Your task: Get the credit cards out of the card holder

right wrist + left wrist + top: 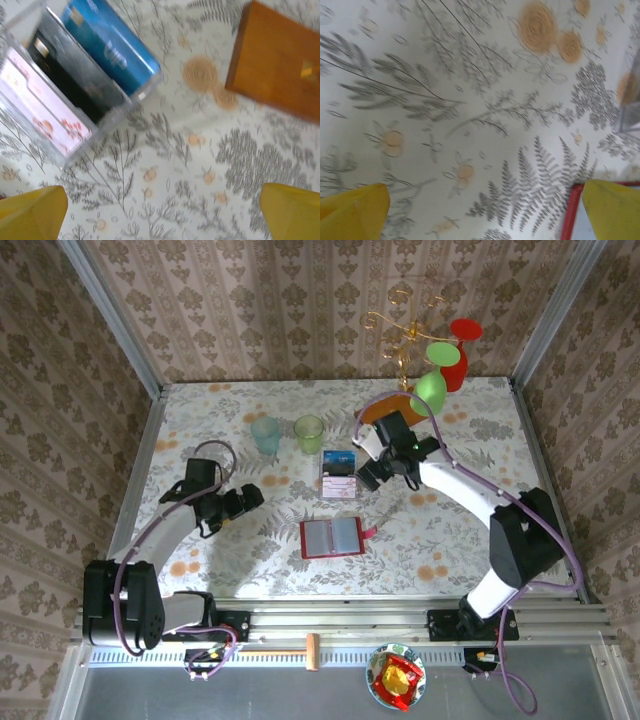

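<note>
The red card holder lies open and flat at mid-table, its greyish sleeve panels up and a small red tab at its right. Its red edge shows beside my left gripper's right finger. A clear plastic case behind it holds the credit cards: a blue one, a dark one and a pink-white one. My left gripper hangs open over bare cloth left of the holder. My right gripper is open beside the case's right end, holding nothing.
A teal cup and a green cup stand behind the case. A wire stand with green and red cups rises from an orange-brown wooden base at the back right. A bowl sits below the table's near rail.
</note>
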Controlling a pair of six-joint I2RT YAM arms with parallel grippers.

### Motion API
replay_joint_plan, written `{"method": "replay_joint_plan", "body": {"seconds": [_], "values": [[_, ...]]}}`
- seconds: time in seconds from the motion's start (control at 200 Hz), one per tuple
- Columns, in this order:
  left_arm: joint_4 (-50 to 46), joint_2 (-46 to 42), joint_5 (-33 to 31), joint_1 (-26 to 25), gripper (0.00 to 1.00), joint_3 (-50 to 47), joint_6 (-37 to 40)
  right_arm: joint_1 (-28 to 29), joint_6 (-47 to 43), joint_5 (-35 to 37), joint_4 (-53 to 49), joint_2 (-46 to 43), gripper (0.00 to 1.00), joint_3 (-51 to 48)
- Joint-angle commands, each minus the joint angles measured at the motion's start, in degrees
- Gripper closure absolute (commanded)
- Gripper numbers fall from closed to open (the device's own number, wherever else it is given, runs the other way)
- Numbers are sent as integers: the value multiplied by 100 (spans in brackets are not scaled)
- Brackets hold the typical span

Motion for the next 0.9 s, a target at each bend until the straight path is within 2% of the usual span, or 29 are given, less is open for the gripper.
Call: {"method": "replay_joint_plan", "body": {"seconds": [0.0, 0.145, 0.285, 0.435, 0.515, 0.705, 0.76, 0.84, 0.895], "values": [[-38, -264, -738, 178, 0, 18, 358, -142, 721, 506, 741, -479, 0, -645], [185, -620, -1655, 300, 0, -34, 644, -524, 1380, 675, 1421, -977, 0, -1568], [469, -900, -2503, 427, 0, -147, 960, -1184, 1976, 721, 2192, -1352, 0, -2331], [1053, -970, -3035, 576, 0, -380, 1635, -1873, 2405, 680, 2984, -1456, 0, -2846], [1892, -961, -3071, 619, 0, -794, 2059, -2118, 2496, 717, 3520, -1410, 0, -3050], [4427, -629, -2542, 907, 0, -1794, 2476, -2379, 2512, 885, 4970, -1258, 0, -3550], [5049, -363, -2457, 909, 0, -1897, 2604, -2414, 2513, 896, 5491, -1034, 0, -3721], [5473, 19, -2227, 918, 0, -1771, 2821, -2466, 2604, 822, 5938, -952, 0, -3840], [5869, 270, -2162, 920, 0, -1731, 2943, -2464, 2616, 812, 6004, -835, 0, -3836]]}}
